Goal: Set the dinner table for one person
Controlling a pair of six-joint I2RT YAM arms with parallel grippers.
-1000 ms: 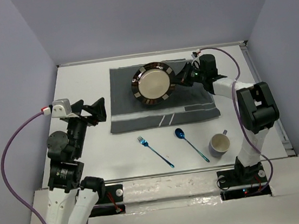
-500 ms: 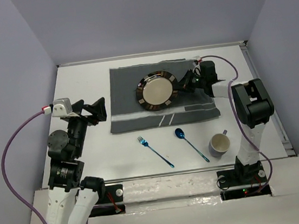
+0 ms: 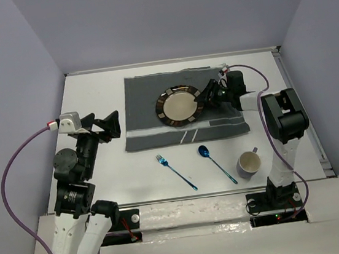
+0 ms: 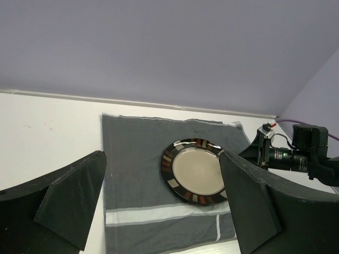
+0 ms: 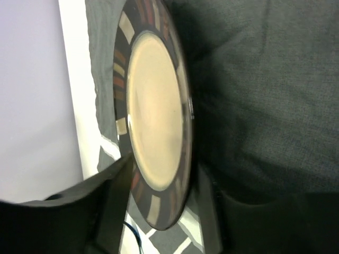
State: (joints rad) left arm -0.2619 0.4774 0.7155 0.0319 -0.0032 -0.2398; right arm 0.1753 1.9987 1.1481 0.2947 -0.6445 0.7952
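A round plate [image 3: 179, 106] with a beige centre and a dark patterned rim lies flat on the grey striped placemat [image 3: 142, 105] at the back of the white dinner table [image 3: 91, 93]. My right gripper [image 3: 207, 92] is at the plate's right rim, jaws parted, one finger above the rim and one below. In the right wrist view the plate [image 5: 153, 116] fills the space between the fingers of that gripper [image 5: 164, 169]. My left gripper [image 3: 108, 123] hovers wide open left of the mat, holding nothing. The left wrist view shows the plate [image 4: 200, 171] beyond that gripper [image 4: 161, 159].
On the bare table in front of the mat lie a blue fork [image 3: 175, 171] and a blue spoon [image 3: 216, 163]. A mug [image 3: 249, 163] stands to their right, close to the right arm's base. Purple walls enclose the table on three sides.
The plate has come down from a tilted, lifted pose to lie flat on the mat. The right gripper's jaws have spread apart at its rim. The left arm has stayed still.
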